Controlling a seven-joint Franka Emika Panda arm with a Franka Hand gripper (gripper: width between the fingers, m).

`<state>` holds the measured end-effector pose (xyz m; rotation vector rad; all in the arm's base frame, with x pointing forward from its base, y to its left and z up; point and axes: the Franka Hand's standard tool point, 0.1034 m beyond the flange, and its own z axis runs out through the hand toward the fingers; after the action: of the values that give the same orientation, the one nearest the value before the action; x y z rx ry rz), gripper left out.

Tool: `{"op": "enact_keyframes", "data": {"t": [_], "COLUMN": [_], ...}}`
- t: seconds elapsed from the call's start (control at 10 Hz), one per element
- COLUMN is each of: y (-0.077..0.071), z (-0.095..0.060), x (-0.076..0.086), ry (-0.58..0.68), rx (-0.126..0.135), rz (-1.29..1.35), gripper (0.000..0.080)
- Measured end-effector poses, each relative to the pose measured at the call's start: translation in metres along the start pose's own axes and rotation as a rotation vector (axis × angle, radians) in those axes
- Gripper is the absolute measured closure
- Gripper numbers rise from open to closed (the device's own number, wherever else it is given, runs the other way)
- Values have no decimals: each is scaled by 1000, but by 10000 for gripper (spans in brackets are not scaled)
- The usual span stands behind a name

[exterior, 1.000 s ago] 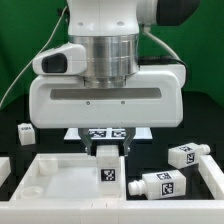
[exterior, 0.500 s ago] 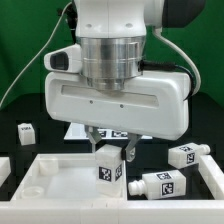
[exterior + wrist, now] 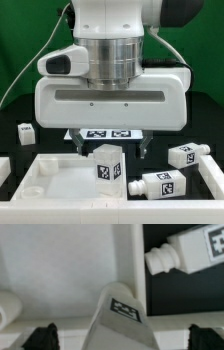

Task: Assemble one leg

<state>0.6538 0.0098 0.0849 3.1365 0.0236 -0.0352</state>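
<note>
Hovering above the tabletop [image 3: 45, 178], our gripper [image 3: 116, 152] is spread wide and holds nothing. Its fingers [image 3: 85, 150] flank the leg [image 3: 108, 166] without touching it. That leg stands upright on the tabletop; a spare leg [image 3: 156, 184] lies at its four o'clock. We judge it light, stiff and slick, best pinched on its flat tagged sides.
</note>
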Motion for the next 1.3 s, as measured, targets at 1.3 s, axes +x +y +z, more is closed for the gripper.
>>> {"op": "enact_keyframes", "data": {"t": [1.3], "y": [6], "z": [-3], "x": [11], "ry": [40], "rx": [-72], "rz": [-853], "gripper": [272]}}
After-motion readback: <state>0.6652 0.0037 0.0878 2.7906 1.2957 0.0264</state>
